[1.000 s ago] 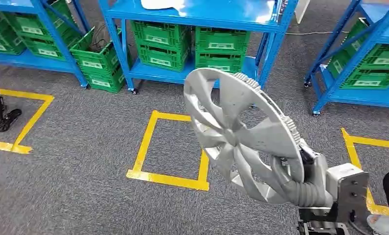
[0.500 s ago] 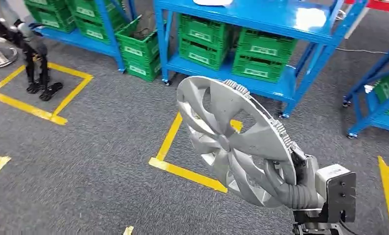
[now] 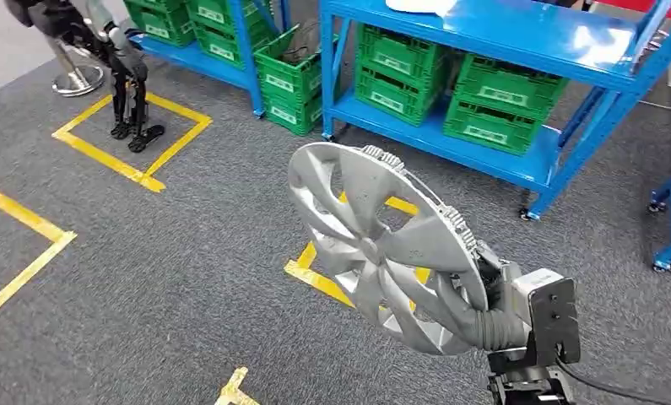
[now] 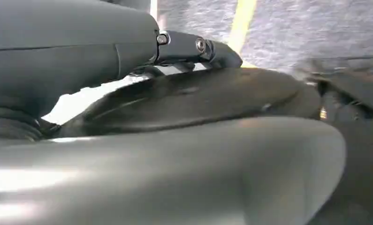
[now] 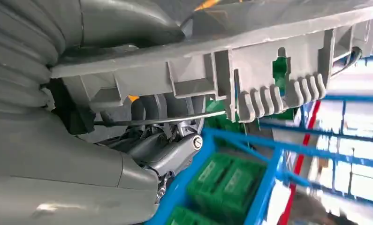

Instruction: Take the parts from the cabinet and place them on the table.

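The right hand grips one silver hubcap by its lower rim, thumb curled over the spoked front face and the other fingers behind the rim, holding it tilted in the air above the grey carpet. In the right wrist view the same hand closes on the hubcap's ribbed rim, with its clips and a thin wire ring showing. The left hand appears in the left wrist view as a dark blurred shape over a shiny curved surface; whether its fingers are spread or curled cannot be told. Beyond the hubcap stands one blue shelf rack with four green crates on its lower shelf (two stacks of two, as far as can be seen), and more green crates stand beside the rack and under a second blue rack further from the hubcap. Yellow tape marks squares on the carpet: one behind the hubcap, two well apart from it. Inside the far square stand the dark legs of another robot.
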Controlling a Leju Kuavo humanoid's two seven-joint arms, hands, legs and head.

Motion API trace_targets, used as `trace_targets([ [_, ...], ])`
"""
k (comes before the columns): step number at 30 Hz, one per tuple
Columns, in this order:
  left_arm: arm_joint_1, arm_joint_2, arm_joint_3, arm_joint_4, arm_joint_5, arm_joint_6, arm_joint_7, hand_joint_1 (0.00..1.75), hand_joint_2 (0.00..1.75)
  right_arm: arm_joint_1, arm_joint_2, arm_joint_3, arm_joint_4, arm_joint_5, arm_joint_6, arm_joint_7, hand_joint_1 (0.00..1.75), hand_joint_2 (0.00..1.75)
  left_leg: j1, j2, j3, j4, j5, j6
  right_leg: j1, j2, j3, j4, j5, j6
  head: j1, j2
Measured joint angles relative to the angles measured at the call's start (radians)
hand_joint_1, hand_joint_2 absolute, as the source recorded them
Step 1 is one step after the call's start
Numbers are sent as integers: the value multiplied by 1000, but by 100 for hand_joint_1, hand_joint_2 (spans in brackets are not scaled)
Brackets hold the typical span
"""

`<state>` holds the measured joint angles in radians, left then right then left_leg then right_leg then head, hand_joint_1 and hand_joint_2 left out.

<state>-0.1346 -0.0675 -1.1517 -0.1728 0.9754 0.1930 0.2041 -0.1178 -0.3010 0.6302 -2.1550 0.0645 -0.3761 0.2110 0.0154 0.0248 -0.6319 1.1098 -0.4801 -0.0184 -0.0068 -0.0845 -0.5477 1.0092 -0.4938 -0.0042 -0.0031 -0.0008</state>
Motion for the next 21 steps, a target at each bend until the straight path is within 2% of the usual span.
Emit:
trace_targets([
  [1, 1, 1, 0, 1, 0, 2, 0, 0, 0, 0, 2, 1, 0, 0, 0, 0, 175, 175, -4, 54, 42, -77, -5, 3, 3, -9, 1, 5, -3, 5, -5, 0],
  [2, 1, 2, 0, 1, 0, 2, -1, 0, 0, -1, 2, 1, 0, 0, 0, 0, 175, 175, -9, 58, 60, -86, -6, 13, 12, -17, -3, 13, -8, 14, -8, 0],
  [3, -1, 1, 0, 1, 0, 1, -2, 0, 0, -2, 2, 2, 2, 0, 0, 0, 175, 175, -12, 39, 51, -84, -2, 21, 10, -25, -3, 10, -4, 20, -3, 0],
  [5, 1, 2, 0, 1, 0, 1, -2, 0, 0, -4, 4, 3, 2, 0, 0, 0, 175, 175, -15, 18, 43, -84, 5, 31, 9, -45, -1, 8, 1, 28, -1, 0],
  [6, 1, 2, 0, 1, 0, 1, -2, 0, 0, -5, 4, 3, 2, 0, 0, 0, 175, 175, -10, 5, 43, -91, 11, 40, 8, -55, 0, 10, -2, 34, -2, 0],
  [7, 0, 1, 0, 1, 0, 1, -2, 0, 0, -4, 4, 3, 3, 0, 0, 1, 175, 175, -5, -5, 43, -94, 17, 44, 3, -11, -16, 28, -23, 43, 1, 0],
  [8, -2, 1, -1, 1, 0, 1, -1, 0, 0, -4, 4, 4, 3, 0, 0, 1, 175, 175, -4, -15, 39, -94, 20, 50, -1, 36, -35, 78, -60, 45, 8, 0],
  [9, -2, 0, -1, 1, 0, -1, -1, 0, 0, -4, 4, 5, 3, 0, 0, 1, 175, 175, -5, -28, 35, -94, 23, 55, -2, 60, -65, 152, -100, 47, 17, 0],
  [10, -2, 0, -1, 0, -1, -3, -1, 0, 0, -4, 4, 6, 4, -1, 0, 1, 175, 175, -6, -41, 30, -94, 26, 57, -2, 71, -99, 232, -134, 48, 22, 0],
  [11, -2, 0, -1, 0, -3, -5, -1, 0, 0, -4, 5, 7, 6, -2, 2, 3, 175, 175, -8, -56, 26, -93, 30, 58, -2, 75, -128, 299, -156, 48, 24, 0],
  [12, -1, 0, -1, 1, -4, -7, -1, 0, 0, -4, 5, 9, 11, -3, 5, 8, 175, 175, -9, -71, 23, -93, 33, 58, -2, 77, -137, 320, -152, 47, 27, 0],
  [13, -1, 1, -2, 1, -6, -8, -1, 0, 0, -4, 5, 11, 17, -4, 8, 11, 175, 175, -9, -88, 19, -92, 36, 57, -1, 78, -122, 288, -122, 43, 29, 0],
  [14, 0, 1, -2, 1, -6, -8, 0, 0, 0, -4, 5, 12, 21, -6, 9, 13, 175, 175, -10, -102, 17, -91, 39, 56, -1, 80, -96, 233, -89, 38, 31, 0],
  [15, -1, 1, -2, 1, -6, -8, -2, 0, 0, -5, 5, 13, 25, -9, 9, 14, 175, 175, -10, -118, 15, -89, 42, 54, -1, 91, -52, 143, -44, 31, 33, 0],
  [16, -1, 0, -3, 0, -5, -9, -6, 0, 0, -7, 5, 14, 27, -11, 6, 13, 175, 175, -9, -131, 14, -89, 45, 52, 0, 129, -6, 48, -11, 22, 37, 0],
  [17, -2, 0, -2, 0, 4, -7, -16, 0, 0, -10, 5, 14, 29, -17, -1, 11, 175, 175, -12, -140, 7, -88, 50, 46, -4, 170, 4, 20, -28, 17, 35, 0],
  [18, -3, 0, -2, -1, 23, -3, -32, 0, 0, -13, 5, 11, 28, -22, -14, 2, 175, 175, -6, -151, 1, -86, 54, 41, -2, 165, 3, 4, -26, 18, 35, 0],
  [20, 4, -1, 6, -2, 68, 23, -72, 0, 0, -15, -2, -4, 20, -42, -37, -2, 175, 175, 2, -171, -6, -94, 63, 25, 6, 148, 3, 7, -24, 13, 37, 0],
  [21, 7, -9, 11, -2, 77, 50, -84, 0, 0, -19, -7, -21, 8, -57, -40, -2, 175, 175, 0, -185, -10, -97, 70, 16, 5, 135, 22, -4, -15, 6, 39, 0],
])
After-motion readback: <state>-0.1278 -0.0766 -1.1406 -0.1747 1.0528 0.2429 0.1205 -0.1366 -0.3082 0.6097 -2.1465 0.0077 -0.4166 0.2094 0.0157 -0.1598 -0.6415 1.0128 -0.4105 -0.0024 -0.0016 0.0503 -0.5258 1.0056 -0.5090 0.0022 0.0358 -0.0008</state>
